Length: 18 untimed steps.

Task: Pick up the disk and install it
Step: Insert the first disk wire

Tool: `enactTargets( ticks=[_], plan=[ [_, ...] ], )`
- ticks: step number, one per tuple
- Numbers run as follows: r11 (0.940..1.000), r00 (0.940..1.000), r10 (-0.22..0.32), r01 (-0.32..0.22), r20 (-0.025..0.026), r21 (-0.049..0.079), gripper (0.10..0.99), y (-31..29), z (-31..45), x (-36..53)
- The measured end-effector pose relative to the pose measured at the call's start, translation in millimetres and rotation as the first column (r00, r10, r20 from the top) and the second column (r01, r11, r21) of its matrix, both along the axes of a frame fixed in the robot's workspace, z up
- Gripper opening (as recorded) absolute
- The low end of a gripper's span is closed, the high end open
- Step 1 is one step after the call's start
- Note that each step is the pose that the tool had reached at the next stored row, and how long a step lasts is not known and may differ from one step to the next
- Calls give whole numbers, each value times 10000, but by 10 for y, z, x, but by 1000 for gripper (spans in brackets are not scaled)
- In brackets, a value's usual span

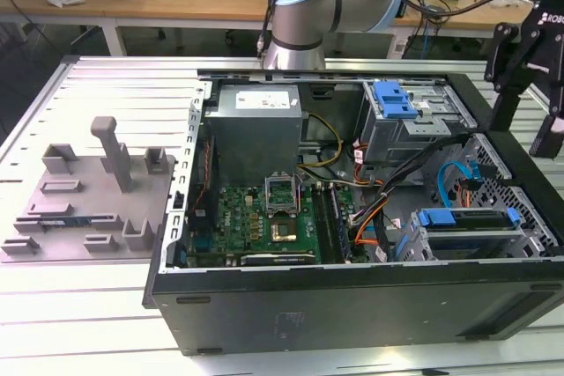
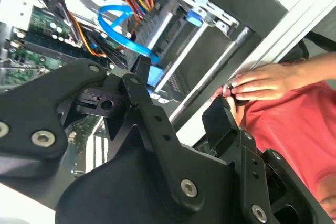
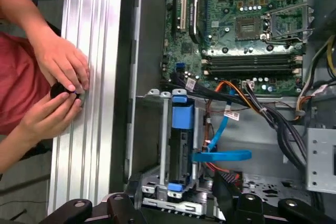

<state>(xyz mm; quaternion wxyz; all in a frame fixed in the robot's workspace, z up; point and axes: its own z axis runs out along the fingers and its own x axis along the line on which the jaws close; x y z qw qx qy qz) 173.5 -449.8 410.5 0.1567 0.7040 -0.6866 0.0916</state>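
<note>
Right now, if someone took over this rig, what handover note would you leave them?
Gripper: open, empty, above the drive-cage end of the case.
Disk: blue-railed, at the lower drive cage; seated or not, cannot tell.
Done: nothing grasped yet.
Left: pick-up and install.
Caution: a person's hands rest on the table rail beside the case.

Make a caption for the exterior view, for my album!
Open pincer hangs over the open computer case's edge, on the exterior view's right.
</note>
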Motion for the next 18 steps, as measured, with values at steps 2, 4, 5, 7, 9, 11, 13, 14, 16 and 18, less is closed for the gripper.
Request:
enactTargets(
  ticks=[2,4,5,7,9,11,13,14,16,18],
  plan=[
    [10000,10000,-1,1,0,-5,659,90,-49,16],
    [10000,10000,0,0,0,-5,592,124,-64,22],
    [10000,10000,-1,1,0,-8,522,165,-66,26],
    [9999,9999,-161,161,8,-13,522,189,-74,27],
    [9990,9990,-447,447,51,-11,522,191,-81,27],
    [9987,9986,-513,513,136,-4,522,196,-87,31],
    [9980,9976,-628,629,284,-14,522,199,-90,38],
    [9977,9968,-681,682,417,-31,522,200,-89,39],
    [9942,9927,-1074,1078,543,-45,522,200,-96,40],
    [9903,9888,-1387,1392,558,-45,522,199,-105,40]
  ],
)
